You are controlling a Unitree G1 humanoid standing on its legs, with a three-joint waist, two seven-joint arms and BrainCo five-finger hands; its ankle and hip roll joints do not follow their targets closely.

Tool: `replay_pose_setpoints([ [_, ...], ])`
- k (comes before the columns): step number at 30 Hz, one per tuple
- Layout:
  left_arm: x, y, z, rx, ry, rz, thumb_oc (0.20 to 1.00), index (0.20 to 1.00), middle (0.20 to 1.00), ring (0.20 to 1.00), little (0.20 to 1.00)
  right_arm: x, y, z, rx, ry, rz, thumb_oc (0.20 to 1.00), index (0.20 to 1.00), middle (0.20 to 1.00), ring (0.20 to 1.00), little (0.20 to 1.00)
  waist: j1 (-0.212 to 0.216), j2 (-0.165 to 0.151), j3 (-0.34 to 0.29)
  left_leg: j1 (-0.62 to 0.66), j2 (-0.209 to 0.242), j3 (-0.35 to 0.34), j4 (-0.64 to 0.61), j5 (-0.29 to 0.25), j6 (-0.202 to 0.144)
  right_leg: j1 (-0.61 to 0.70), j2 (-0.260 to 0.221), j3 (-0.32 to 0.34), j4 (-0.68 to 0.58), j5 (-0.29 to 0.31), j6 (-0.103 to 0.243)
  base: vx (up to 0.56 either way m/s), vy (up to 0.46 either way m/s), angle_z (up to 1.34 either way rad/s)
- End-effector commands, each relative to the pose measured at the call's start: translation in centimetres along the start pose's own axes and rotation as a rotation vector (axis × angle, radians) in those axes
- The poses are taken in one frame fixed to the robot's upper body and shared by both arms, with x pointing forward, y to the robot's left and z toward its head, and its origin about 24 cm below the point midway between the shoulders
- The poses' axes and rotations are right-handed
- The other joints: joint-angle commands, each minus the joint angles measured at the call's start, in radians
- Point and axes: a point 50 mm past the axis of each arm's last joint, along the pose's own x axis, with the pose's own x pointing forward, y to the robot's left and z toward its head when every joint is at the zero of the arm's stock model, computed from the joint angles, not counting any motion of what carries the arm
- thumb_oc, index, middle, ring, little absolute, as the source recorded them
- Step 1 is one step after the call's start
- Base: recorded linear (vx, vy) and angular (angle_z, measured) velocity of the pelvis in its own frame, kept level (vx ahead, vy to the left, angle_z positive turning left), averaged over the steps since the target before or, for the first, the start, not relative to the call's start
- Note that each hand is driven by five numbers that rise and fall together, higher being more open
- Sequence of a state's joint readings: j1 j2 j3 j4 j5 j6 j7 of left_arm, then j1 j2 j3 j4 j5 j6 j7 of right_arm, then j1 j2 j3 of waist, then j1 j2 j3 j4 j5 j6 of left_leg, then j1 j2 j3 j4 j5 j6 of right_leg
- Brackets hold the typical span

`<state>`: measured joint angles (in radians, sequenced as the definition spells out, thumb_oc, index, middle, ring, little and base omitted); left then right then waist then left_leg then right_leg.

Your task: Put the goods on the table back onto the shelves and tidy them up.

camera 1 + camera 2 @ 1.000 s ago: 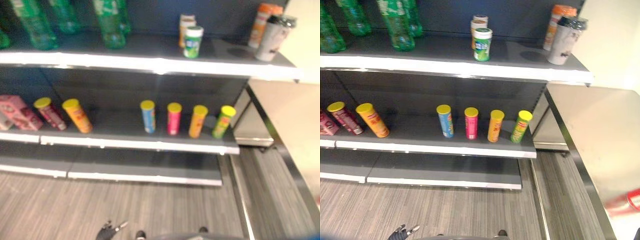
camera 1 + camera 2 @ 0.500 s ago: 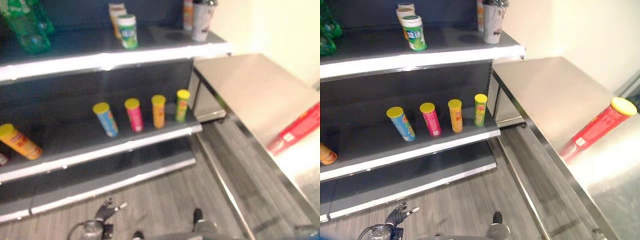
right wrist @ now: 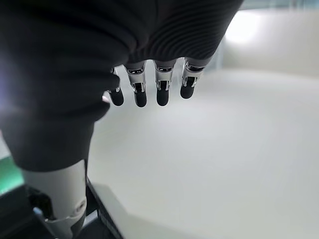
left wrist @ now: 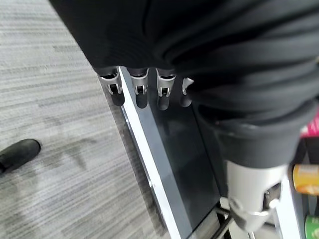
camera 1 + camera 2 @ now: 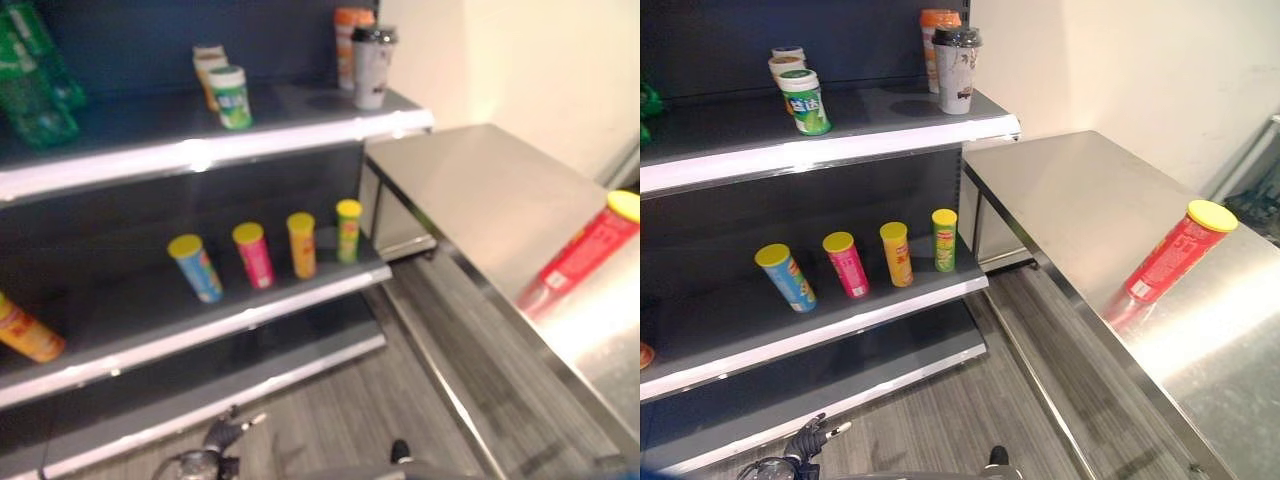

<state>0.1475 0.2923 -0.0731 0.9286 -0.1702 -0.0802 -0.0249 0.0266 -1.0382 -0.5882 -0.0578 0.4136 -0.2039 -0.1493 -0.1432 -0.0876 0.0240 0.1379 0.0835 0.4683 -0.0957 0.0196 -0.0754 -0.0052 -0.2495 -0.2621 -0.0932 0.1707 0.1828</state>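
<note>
A red chip can (image 5: 1178,252) with a yellow lid stands upright on the steel table (image 5: 1090,200) at the right. On the middle shelf (image 5: 840,325) stand a blue can (image 5: 786,277), a pink can (image 5: 845,264), an orange can (image 5: 896,253) and a green can (image 5: 944,239) in a row. My left hand (image 5: 810,440) hangs low over the floor in front of the shelves, its fingers (image 4: 140,92) relaxed and holding nothing. In the right wrist view my right hand (image 3: 162,89) has straight fingers with nothing in them, before a pale surface.
The top shelf carries a green-and-white tub (image 5: 804,101), a lidded cup (image 5: 956,70), an orange bottle (image 5: 937,30) and green bottles (image 5: 30,80). Another orange can (image 5: 25,335) stands at the middle shelf's far left. A strip of grey floor (image 5: 1040,400) runs between shelves and table.
The camera has swung to the right, so the shelves slid left and the steel table with the red can came fully into view. My left hand stays low and empty.
</note>
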Motion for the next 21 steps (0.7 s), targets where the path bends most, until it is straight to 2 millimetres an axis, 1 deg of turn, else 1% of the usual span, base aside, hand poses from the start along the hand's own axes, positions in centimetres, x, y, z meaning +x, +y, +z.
replay_pose_setpoints([
  [1,0.3,1.3,2.0,0.064,-0.067,0.027,1.0,1.0,1.0,1.0,1.0,1.7,-1.5,1.8,0.009,-0.087,-0.065,1.0,1.0,1.0,1.0,1.0,0.043,-0.026,0.033,-0.008,0.019,-0.072,0.014,-0.09,-0.01,0.055,-0.059,-0.01,0.052,-0.06,0.073,0.0,-0.045,0.09],
  [2,0.3,1.5,1.5,0.057,-0.051,0.039,1.0,1.0,1.0,1.0,1.0,1.3,-1.3,0.9,-0.006,-0.04,-0.042,1.0,1.0,1.0,1.0,1.0,0.045,-0.024,0.034,-0.007,0.021,-0.073,0.015,-0.087,-0.012,0.058,-0.058,-0.015,0.051,-0.066,0.07,0.0,-0.028,0.04],
  [7,0.3,1.5,1.5,0.058,-0.051,0.039,1.0,1.0,1.0,1.0,1.0,1.3,-1.3,0.9,-0.007,-0.039,-0.042,1.0,1.0,1.0,1.0,1.0,0.045,-0.024,0.034,-0.007,0.022,-0.074,0.015,-0.086,-0.013,0.06,-0.058,-0.016,0.051,-0.066,0.07,0.0,-0.006,0.03],
  [8,0.2,1.6,1.4,0.056,-0.048,0.043,1.0,1.0,1.0,1.0,1.0,1.0,-1.1,0.3,-0.015,-0.01,-0.03,1.0,1.0,1.0,1.0,1.0,0.045,-0.023,0.035,-0.007,0.023,-0.075,0.015,-0.085,-0.014,0.06,-0.057,-0.017,0.05,-0.07,0.068,0.0,0.0,0.0],
  [9,0.2,1.6,1.4,0.056,-0.048,0.043,1.0,1.0,1.0,1.0,1.0,1.0,-1.1,0.3,-0.015,-0.01,-0.03,1.0,1.0,1.0,1.0,1.0,0.045,-0.023,0.035,-0.007,0.023,-0.075,0.015,-0.085,-0.014,0.061,-0.057,-0.017,0.05,-0.07,0.068,0.0,-0.037,0.0],
  [10,0.2,1.7,1.2,0.053,-0.039,0.048,1.0,1.0,1.0,1.0,1.0,0.4,-1.0,-0.8,-0.06,0.054,-0.006,1.0,1.0,1.0,1.0,1.0,0.044,-0.02,0.039,-0.006,0.027,-0.076,0.016,-0.081,-0.015,0.063,-0.054,-0.018,0.051,-0.078,0.064,0.0,-0.034,0.0],
  [12,0.1,1.8,1.0,0.049,-0.034,0.052,1.0,1.0,1.0,1.0,1.0,-0.3,-1.2,-1.6,-0.087,0.101,0.011,1.0,1.0,1.0,1.0,1.0,0.041,-0.016,0.043,-0.005,0.031,-0.077,0.016,-0.078,-0.017,0.066,-0.051,-0.02,0.051,-0.084,0.061,0.01,-0.034,0.03],
  [15,0.1,1.8,1.0,0.049,-0.034,0.052,1.0,1.0,1.0,1.0,1.0,-0.3,-1.2,-1.6,-0.087,0.101,0.011,1.0,1.0,1.0,1.0,1.0,0.042,-0.016,0.043,-0.005,0.031,-0.077,0.016,-0.078,-0.017,0.066,-0.051,-0.02,0.051,-0.084,0.061,0.0,-0.009,0.07],
  [19,0.1,1.8,0.9,0.037,-0.029,0.054,1.0,1.0,1.0,1.0,1.0,-1.1,-1.8,-2.0,-0.108,0.133,0.008,1.0,1.0,1.0,1.0,1.0,0.036,-0.01,0.046,-0.005,0.038,-0.077,0.016,-0.074,-0.022,0.067,-0.046,-0.023,0.047,-0.091,0.056,0.01,-0.018,0.01],
  [21,0.0,1.6,0.6,0.031,-0.024,0.05,1.0,1.0,1.0,1.0,1.0,-1.9,-2.5,-2.4,-0.131,0.167,0.011,1.0,1.0,1.0,1.0,1.0,0.029,-0.006,0.049,-0.006,0.045,-0.076,0.016,-0.069,-0.027,0.066,-0.039,-0.023,0.043,-0.095,0.053,0.02,-0.043,0.02],
])
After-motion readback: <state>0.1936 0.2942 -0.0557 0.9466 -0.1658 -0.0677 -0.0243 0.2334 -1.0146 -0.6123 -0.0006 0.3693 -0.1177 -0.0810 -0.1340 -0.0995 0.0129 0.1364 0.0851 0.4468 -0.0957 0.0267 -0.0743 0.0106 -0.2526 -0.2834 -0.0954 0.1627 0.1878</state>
